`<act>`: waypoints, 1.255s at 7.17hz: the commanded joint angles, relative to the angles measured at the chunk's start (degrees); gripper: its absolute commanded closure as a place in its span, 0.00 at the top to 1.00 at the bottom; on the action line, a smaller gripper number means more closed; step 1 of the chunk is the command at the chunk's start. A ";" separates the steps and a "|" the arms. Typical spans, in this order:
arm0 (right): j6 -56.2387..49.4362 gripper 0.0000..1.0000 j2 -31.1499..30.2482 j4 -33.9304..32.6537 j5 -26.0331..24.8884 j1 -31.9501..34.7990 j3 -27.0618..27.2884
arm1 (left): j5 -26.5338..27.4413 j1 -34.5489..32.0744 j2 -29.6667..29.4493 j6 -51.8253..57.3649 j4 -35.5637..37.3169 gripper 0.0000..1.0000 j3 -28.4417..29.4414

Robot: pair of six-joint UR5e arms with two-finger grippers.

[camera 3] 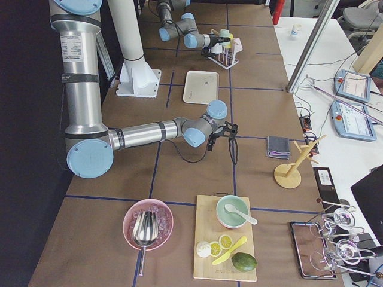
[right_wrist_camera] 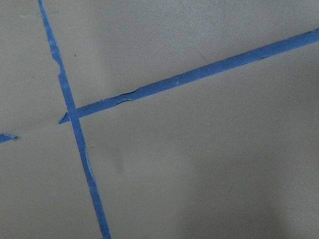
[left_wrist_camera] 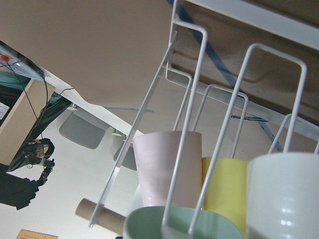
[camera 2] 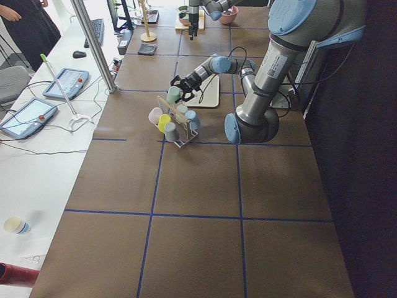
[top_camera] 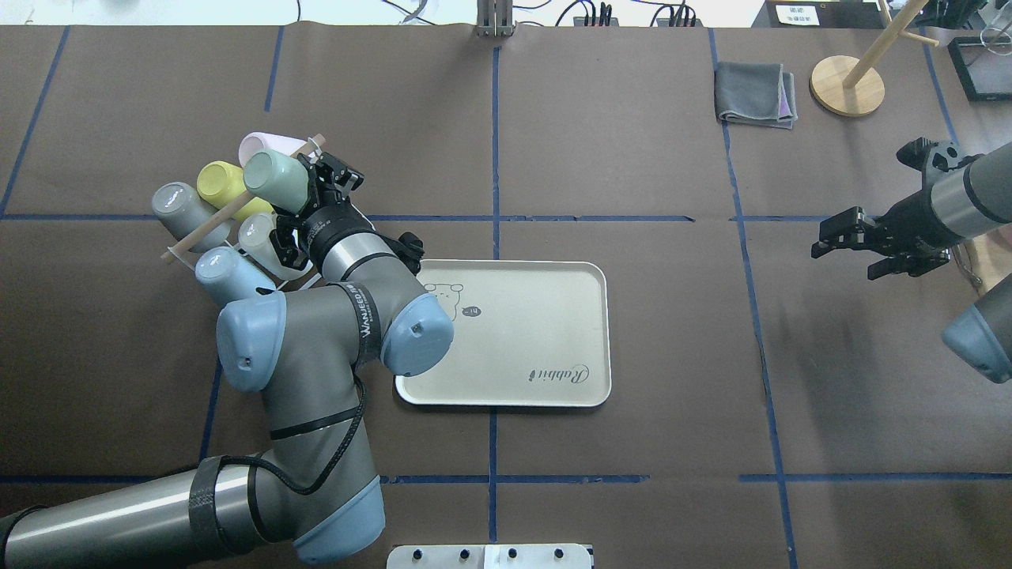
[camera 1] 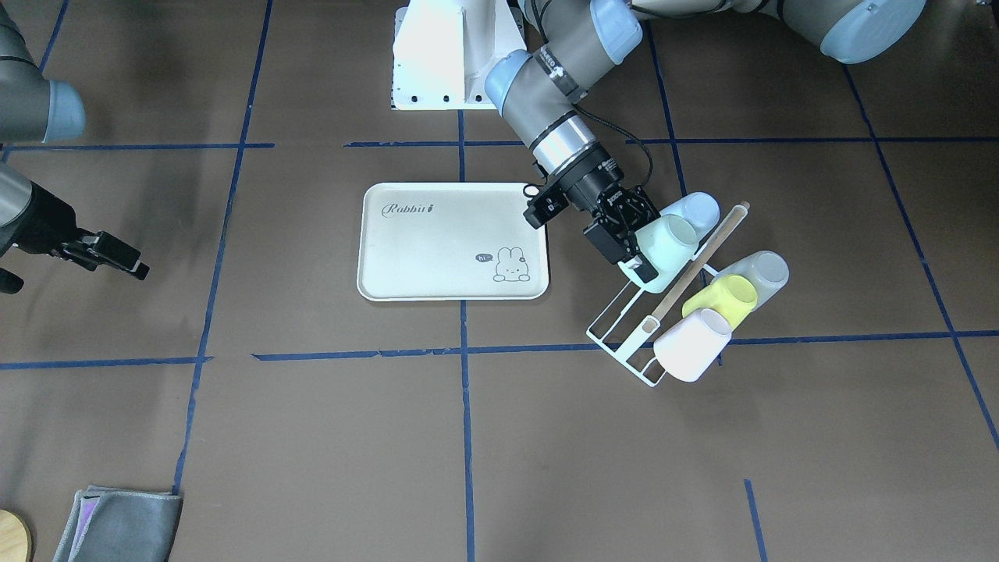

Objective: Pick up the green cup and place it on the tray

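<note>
Across the brown bench [top_camera: 632, 118], the left arm [top_camera: 316, 340] is stretched towards the far side from the robot. The cream tray [top_camera: 553, 332] lies just beside it, and no cup is seen on it. Next to the tray, a white wire rack [camera 1: 624, 328] is loaded with several tumblers. The green cup [camera 1: 667, 246] is held on its side above that rack, raised over the others, with the left tool [camera 1: 631, 257] clamped on its rim end. The pick is therefore judged done. The carry across and the setting down on the tray are left. The right tool [top_camera: 850, 245] is parked well apart, its jaws seemingly apart. One tray corner is covered by the left arm in the overhead view. Only the cup's rim is caught by the left wrist camera, cut off at the bottom edge, and the pads are not shown there.
</note>
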 commanded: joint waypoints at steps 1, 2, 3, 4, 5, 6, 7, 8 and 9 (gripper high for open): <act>-0.18 1.00 -0.04 0.00 0.00 0.00 -0.07 | -1.21 0.00 0.09 -0.09 -0.08 0.64 -7.76; -0.27 1.00 -0.04 0.00 0.00 0.00 -0.07 | -5.31 0.00 0.18 -1.83 -0.69 0.64 -12.67; -0.27 1.00 -0.13 0.00 -0.09 0.00 -0.15 | -8.22 0.00 0.18 -6.63 -2.88 0.64 -15.94; -0.27 1.00 -0.13 0.08 -0.09 0.00 -0.07 | -12.43 -0.09 1.14 -13.03 -9.08 0.64 -17.19; -0.35 1.00 -0.21 0.08 -0.09 0.17 -0.07 | -13.86 -0.09 3.15 -18.49 -18.27 0.64 -17.20; -0.35 1.00 -0.21 0.08 0.00 0.35 0.02 | -13.96 0.00 4.82 -26.46 -27.15 0.64 -17.12; -0.35 1.00 -0.21 0.08 0.00 0.70 0.11 | -13.96 0.35 5.88 -36.11 -35.42 0.61 -16.51; -0.44 1.00 -0.04 0.08 0.09 1.40 0.20 | -14.05 0.44 6.50 -45.34 -42.90 0.60 -15.54; -0.44 1.00 0.14 0.17 0.09 2.45 0.20 | -14.40 0.53 6.42 -50.83 -50.72 0.60 -12.40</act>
